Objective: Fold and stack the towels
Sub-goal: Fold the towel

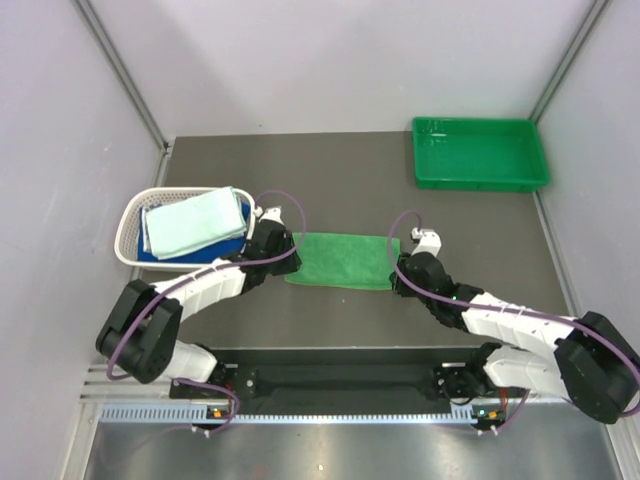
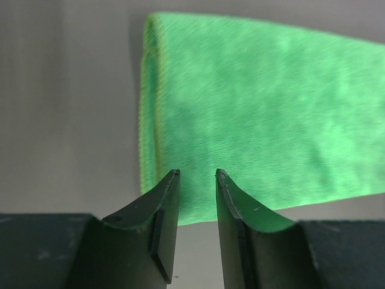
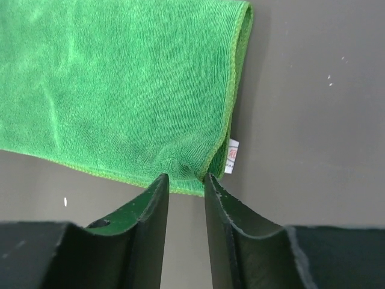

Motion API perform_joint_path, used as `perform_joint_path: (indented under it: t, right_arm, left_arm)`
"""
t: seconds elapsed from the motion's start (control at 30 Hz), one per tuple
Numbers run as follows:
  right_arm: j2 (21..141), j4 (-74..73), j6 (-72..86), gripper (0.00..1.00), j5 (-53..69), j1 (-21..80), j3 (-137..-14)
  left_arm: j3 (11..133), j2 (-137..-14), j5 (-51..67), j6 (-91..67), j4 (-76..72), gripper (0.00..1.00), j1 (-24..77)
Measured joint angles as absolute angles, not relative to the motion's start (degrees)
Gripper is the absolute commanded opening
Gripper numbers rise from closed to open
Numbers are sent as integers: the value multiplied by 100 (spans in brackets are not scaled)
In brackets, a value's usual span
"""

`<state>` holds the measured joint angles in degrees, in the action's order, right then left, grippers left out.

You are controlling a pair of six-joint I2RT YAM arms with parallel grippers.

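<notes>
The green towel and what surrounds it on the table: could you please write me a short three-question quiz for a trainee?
1. True or false: the green towel lies inside the green tray.
2. The top cloth in the white basket is: A orange, B pale mint-white, C bright green?
3. Fill in: the towel's white tag lies close to the ____ gripper's fingertips.

Key
1. False: it lies folded on the table, between the two arms.
2. B.
3. The right gripper.
</notes>
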<state>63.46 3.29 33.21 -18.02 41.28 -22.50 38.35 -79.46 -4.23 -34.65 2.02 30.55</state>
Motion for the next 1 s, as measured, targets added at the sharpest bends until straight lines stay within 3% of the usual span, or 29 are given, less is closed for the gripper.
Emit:
perform_joint_path:
  t: [0.1, 0.23, 0.4, 0.47, 0.57, 0.67, 0.83, 1.0]
  right_arm:
    - [6394, 327, 3433, 17, -1918, 4244, -2248]
    - [6440, 309, 3527, 12, -1997, 4364, -2248]
    - [6501, 198, 3577, 15, -2115, 4388, -2244]
    - [6501, 196, 3605, 24, -2167, 4388, -2226]
    - [6501, 156, 3632, 27, -2255, 4388, -2193]
    - [6504, 148, 3667, 27, -2292, 4388, -2152]
    - [6534, 145, 3688, 16, -2305, 4388, -2126]
    - [6464, 69, 3684, 8, -2342, 4388, -2126]
  left_arm:
    - [3833, -8101, -523, -3468, 353, 35, 3055]
    - [3824, -8149, -591, -3489, 506, 36, 3055]
    - [3824, -8149, -585, -3479, 589, 45, 3055]
    - [3824, -8149, -585, -3481, 648, 46, 3055]
    - [3824, -8147, -582, -3481, 720, 46, 3055]
    - [3822, -8147, -556, -3483, 738, 43, 3055]
    - [3822, -8147, -541, -3518, 735, 17, 3055]
    - [3835, -8123, -565, -3548, 794, 4, 3055]
